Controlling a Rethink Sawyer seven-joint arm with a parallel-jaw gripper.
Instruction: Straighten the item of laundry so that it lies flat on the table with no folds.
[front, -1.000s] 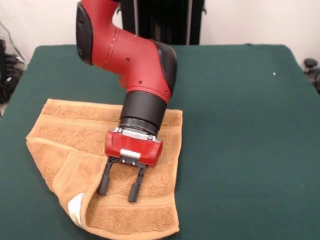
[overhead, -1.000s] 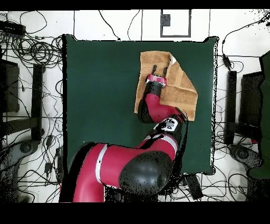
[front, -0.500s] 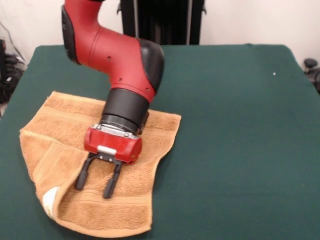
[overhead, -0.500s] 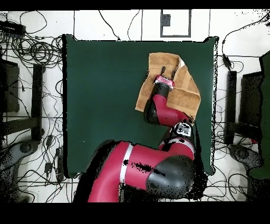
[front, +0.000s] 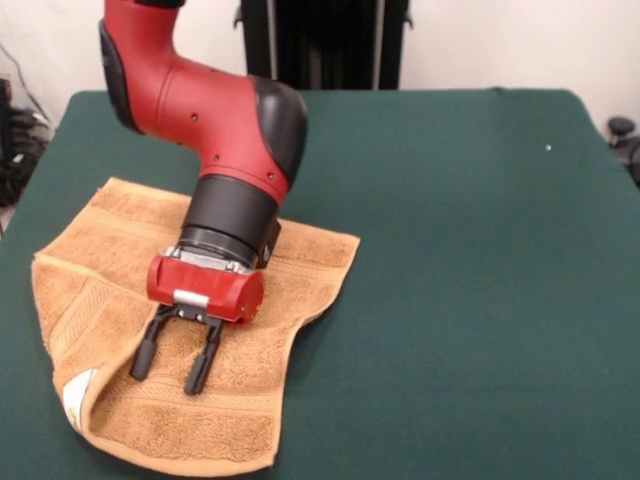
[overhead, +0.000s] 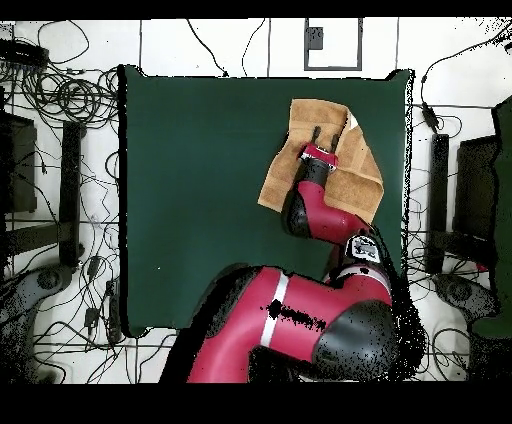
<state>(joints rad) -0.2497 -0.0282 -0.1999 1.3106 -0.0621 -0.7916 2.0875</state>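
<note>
The orange-tan towel (front: 105, 235) lies at the near left of the green table (front: 480, 250). Its left side is folded over onto itself, with the white tag (front: 76, 393) showing at the near left corner. My gripper (front: 170, 368) points more forward than down, open, with both fingertips resting on the towel's near middle. The arm hides the towel's centre. In the overhead view the towel (overhead: 283, 180) lies near the table's (overhead: 200, 180) upper right, with the gripper (overhead: 328, 133) on it and the tag (overhead: 352, 122) beside it.
The towel's near edge nearly reaches the bottom of the front view. A small white speck (front: 548, 148) lies at the far right. The black pedestal (front: 320, 45) stands behind the table. Cables (overhead: 70, 95) surround the table on the floor.
The gripper has moved left in the front view, still open, and the towel has slid left with it. The towel's right edge has drawn in.
</note>
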